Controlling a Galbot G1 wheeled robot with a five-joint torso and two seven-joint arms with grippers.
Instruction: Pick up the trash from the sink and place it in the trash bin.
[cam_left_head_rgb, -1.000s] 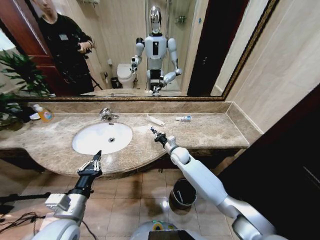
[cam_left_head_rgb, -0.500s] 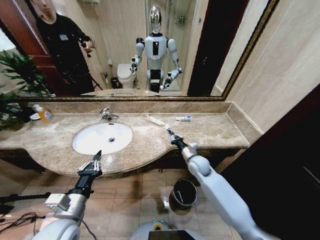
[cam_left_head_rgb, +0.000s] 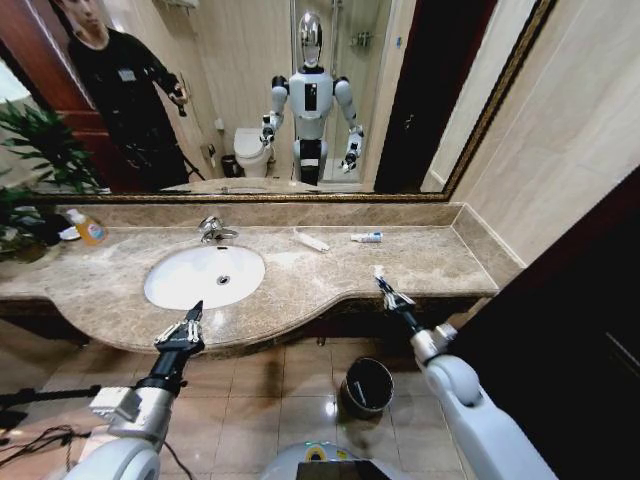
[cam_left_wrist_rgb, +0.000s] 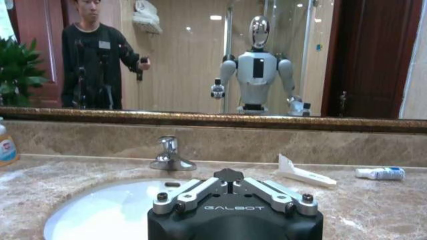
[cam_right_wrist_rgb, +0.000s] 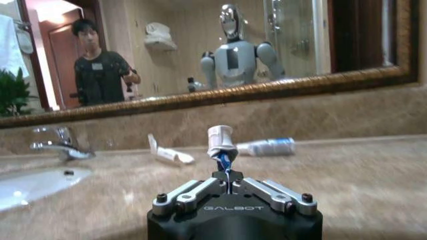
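Right gripper (cam_left_head_rgb: 384, 284) pinches one tube (cam_right_wrist_rgb: 221, 142); two tubes (cam_left_head_rgb: 311, 240) (cam_left_head_rgb: 366, 237) on countertop (cam_left_head_rgb: 430, 262).

A wide mirror (cam_left_head_rgb: 250, 100) in a dark gilt frame spans the back wall from ten to one o'clock, above a low marble backsplash (cam_left_head_rgb: 270, 213). In its reflection stand a white toilet (cam_left_head_rgb: 251, 150), pale beige wall panels, a glass shower screen and a dark wooden door. At nine o'clock a leafy green plant (cam_left_head_rgb: 35, 150) rises beside an orange bottle with a white cap (cam_left_head_rgb: 88, 227). The wall at two o'clock is clad in large cream tiles (cam_left_head_rgb: 570, 130), meeting a dark panel (cam_left_head_rgb: 560, 310) at three to four o'clock. Below, toward six o'clock, the floor is glossy beige-brown tile (cam_left_head_rgb: 270, 400), with black cables (cam_left_head_rgb: 30, 435) trailing at eight o'clock.
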